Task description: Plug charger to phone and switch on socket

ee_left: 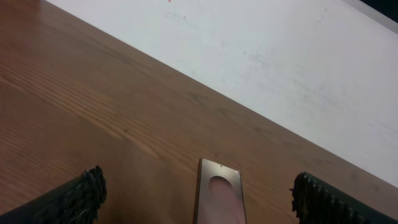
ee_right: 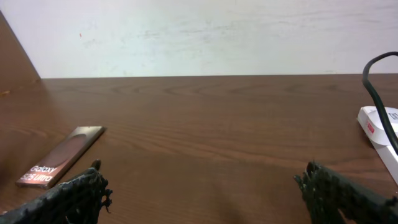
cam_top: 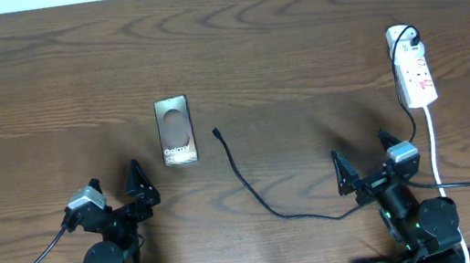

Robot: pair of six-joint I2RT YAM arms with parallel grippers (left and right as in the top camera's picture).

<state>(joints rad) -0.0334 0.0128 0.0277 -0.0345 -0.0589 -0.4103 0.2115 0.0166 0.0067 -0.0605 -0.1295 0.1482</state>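
Observation:
The phone (cam_top: 175, 131) lies flat on the wooden table, left of centre, its "Galaxy" lettering at the near end. The charger (cam_top: 244, 181) is a thin black cable whose plug tip (cam_top: 216, 132) lies just right of the phone and apart from it. It curves back toward the right arm. The socket (cam_top: 412, 65) is a white strip at the far right with a black plug in its far end. My left gripper (cam_top: 115, 185) is open, with the phone (ee_left: 219, 193) ahead between its fingers (ee_left: 81, 196). My right gripper (cam_top: 365, 157) is open over bare wood, seeing the phone (ee_right: 61, 155) and the socket (ee_right: 379, 134).
A white cord (cam_top: 433, 145) runs from the socket toward the near table edge, past the right arm. A black cable (ee_right: 376, 93) rises beside the socket in the right wrist view. A white wall (ee_right: 205, 37) borders the table's far edge.

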